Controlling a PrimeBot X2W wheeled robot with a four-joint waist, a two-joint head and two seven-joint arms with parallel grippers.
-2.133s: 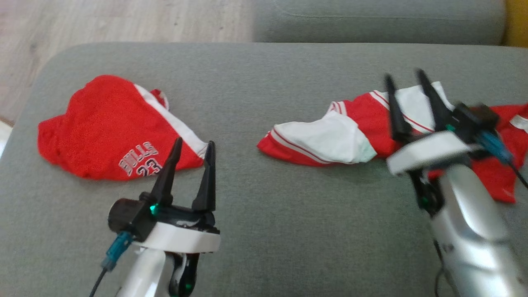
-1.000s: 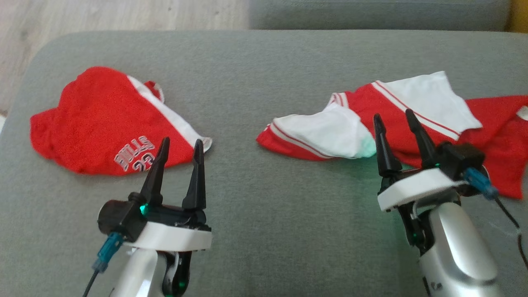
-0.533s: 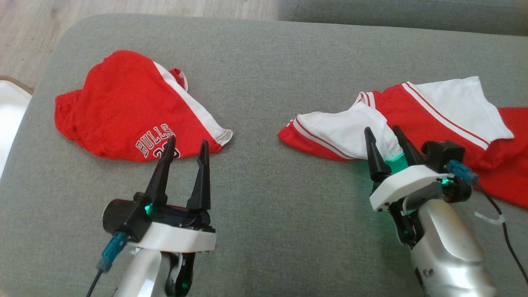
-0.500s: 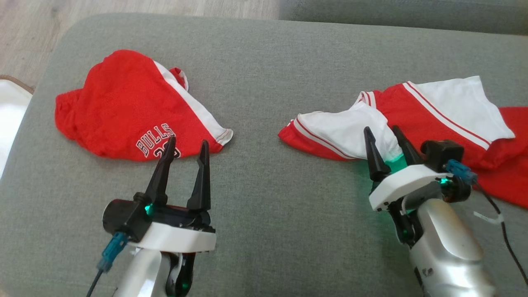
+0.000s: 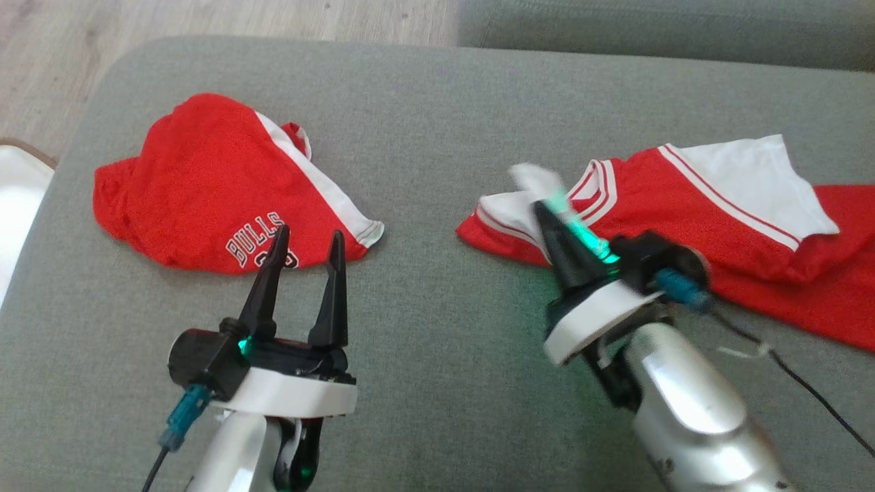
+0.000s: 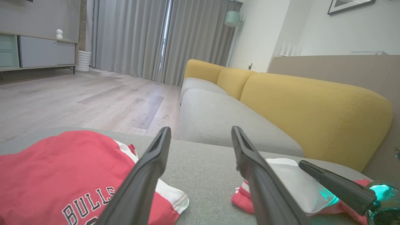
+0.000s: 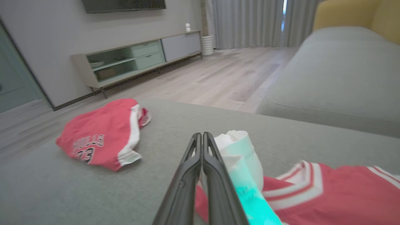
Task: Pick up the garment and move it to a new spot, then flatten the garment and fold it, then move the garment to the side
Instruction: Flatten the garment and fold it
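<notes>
Jaws of our right gripper (image 5: pixel 547 217) are pressed together on the white sleeve (image 7: pixel 239 145) of the jersey (image 5: pixel 683 219), and that sleeve stands lifted off the cushion (image 5: pixel 424 123); the rest of the jersey lies spread toward the cushion's right edge; our left gripper (image 5: pixel 308 238) hovers with fingers apart, nothing between them, close to the shorts (image 5: pixel 198 178); these lie by the left edge, well apart from the jersey.

"BULLS 23" on red shorts (image 5: pixel 205 184)
</notes>
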